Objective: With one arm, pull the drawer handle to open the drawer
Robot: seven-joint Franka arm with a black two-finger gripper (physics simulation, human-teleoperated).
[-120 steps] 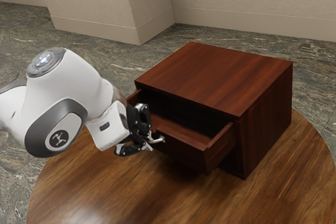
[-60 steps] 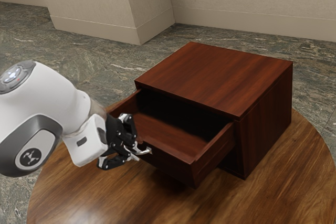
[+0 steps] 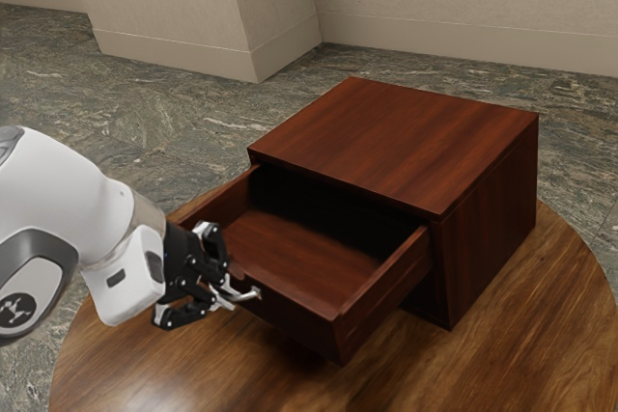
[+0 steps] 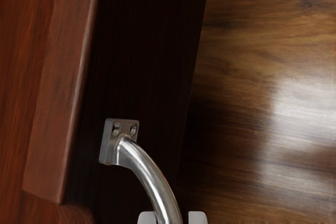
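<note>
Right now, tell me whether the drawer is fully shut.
No, the drawer stands pulled out of the cabinet, its inside showing.

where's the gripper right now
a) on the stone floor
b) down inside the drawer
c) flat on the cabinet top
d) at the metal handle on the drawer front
d: in the exterior view the gripper is closed on the metal handle at the front of the drawer, which stands pulled out of the cabinet.
</note>
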